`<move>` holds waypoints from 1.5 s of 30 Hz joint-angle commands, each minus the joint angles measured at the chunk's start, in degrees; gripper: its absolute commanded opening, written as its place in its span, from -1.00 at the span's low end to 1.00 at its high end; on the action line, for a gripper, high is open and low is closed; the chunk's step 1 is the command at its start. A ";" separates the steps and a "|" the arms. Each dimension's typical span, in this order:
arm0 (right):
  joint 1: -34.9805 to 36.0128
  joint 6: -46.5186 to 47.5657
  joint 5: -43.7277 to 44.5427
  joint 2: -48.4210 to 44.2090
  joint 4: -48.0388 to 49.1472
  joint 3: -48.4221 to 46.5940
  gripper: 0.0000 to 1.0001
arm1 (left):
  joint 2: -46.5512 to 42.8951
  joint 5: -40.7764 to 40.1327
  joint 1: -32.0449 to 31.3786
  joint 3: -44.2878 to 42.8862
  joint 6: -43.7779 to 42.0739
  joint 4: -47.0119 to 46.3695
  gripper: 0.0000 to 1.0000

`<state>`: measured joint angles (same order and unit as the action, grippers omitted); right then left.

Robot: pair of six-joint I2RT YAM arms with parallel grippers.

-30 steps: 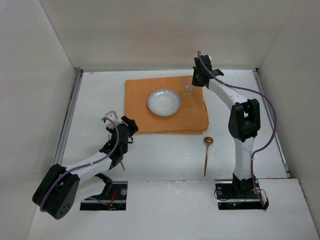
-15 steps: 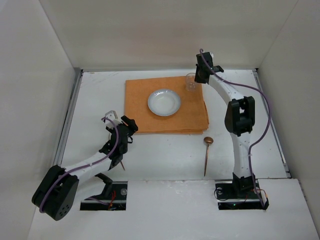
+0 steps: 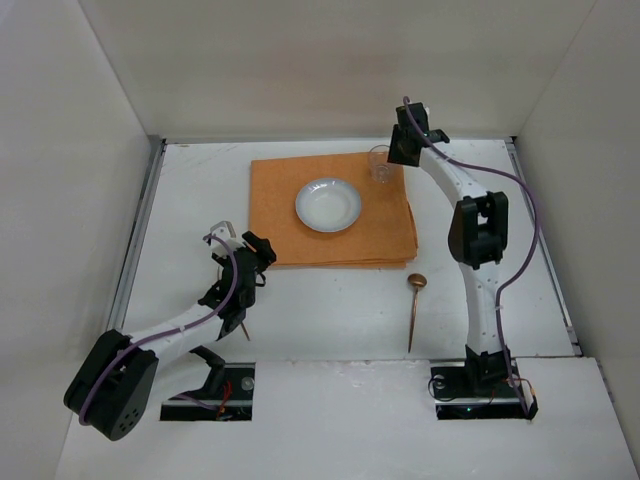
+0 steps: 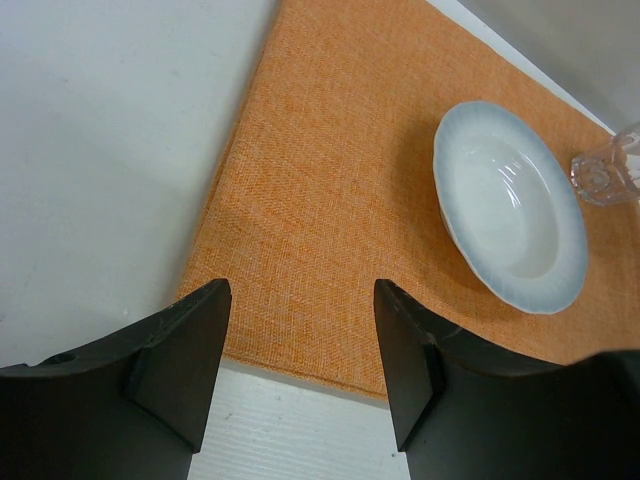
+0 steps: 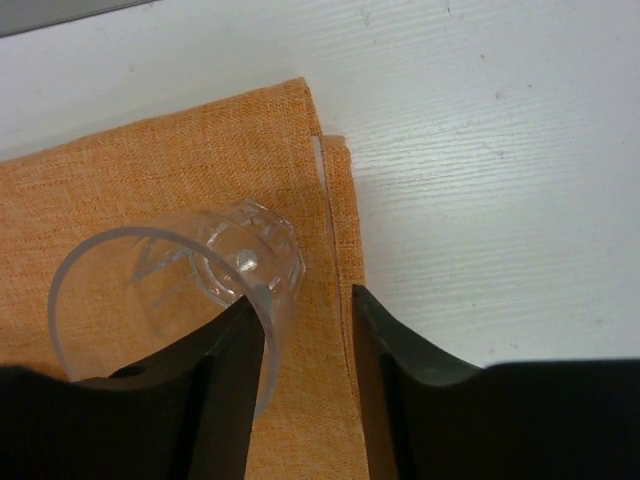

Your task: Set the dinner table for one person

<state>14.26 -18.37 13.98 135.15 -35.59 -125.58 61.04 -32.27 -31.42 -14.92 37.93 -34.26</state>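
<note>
Plain white walls close in a matte-white bench (image 3: 200, 200), the dinner table to be set, which spreads beneath and all around both arms. Nearest the bases, a brown spoon (image 3: 412, 310) lies on bare bench, well behind the right pincer (image 5: 305, 300) and off the orange mat (image 4: 330, 180). The left pincer (image 4: 300, 295) hangs with its jaws apart and nothing between them, the mat's near corner just ahead of it and the white plate (image 4: 510, 210) farther ahead, mid-mat. At the far corner the right pincer's jaws are also apart, the glass's wall and cloth showing in the gap. The clear glass (image 5: 170, 270) stands upright with one finger over or inside its mouth, perhaps touching it.

The risk, as I judge it, is that closeness: a sideways pull-away could catch the rim and tip the glass or drag it off the mat's folded edge. Lifting straight clear looks safer.
</note>
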 commanded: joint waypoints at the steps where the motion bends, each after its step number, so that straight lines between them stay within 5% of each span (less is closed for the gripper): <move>1: -0.24 -0.09 -0.35 -2.96 1.05 -2.74 -0.03 | -0.04 -1.04 0.09 -1.52 -0.58 -1.77 0.13; 19: 0.54 -1.67 -0.97 -22.99 8.78 12.79 0.16 | -1.01 -1.39 -0.62 -1.26 -0.31 -1.77 0.13; 22: 2.12 -3.24 -0.18 -31.06 14.30 25.24 -0.13 | -1.01 -1.04 -0.26 -1.25 0.04 -1.69 0.13; 25: 4.84 -7.02 1.83 -42.56 22.03 43.78 -0.65 | -0.57 -1.39 -0.88 -1.43 -0.05 -1.86 0.13; 30: 10.20 -14.84 7.63 -57.96 24.01 70.34 -0.85 | -0.12 -0.78 -1.23 -1.87 0.47 -1.33 0.11; 35: 15.92 -24.05 13.26 -70.18 9.53 84.25 -0.78 | -0.30 -0.78 -1.23 -2.05 0.12 -1.16 0.12; 39: 20.31 -33.99 12.04 -76.52 -0.16 89.97 -0.43 | -1.27 -1.13 -1.05 -2.22 -0.05 -0.02 0.13; 42: 23.30 -38.22 11.25 -78.20 -2.63 91.74 -0.19 | -1.44 -0.69 -0.70 -2.31 -0.05 0.60 0.13; 45: 24.89 -38.41 8.88 -76.71 -2.55 92.35 -0.17 | -2.24 -0.69 -1.14 -2.31 -0.14 0.43 0.13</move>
<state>37.76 -52.23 23.55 57.91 -36.01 -33.63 60.62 -32.18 -32.42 -15.07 38.00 -32.64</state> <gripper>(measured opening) 0.416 0.564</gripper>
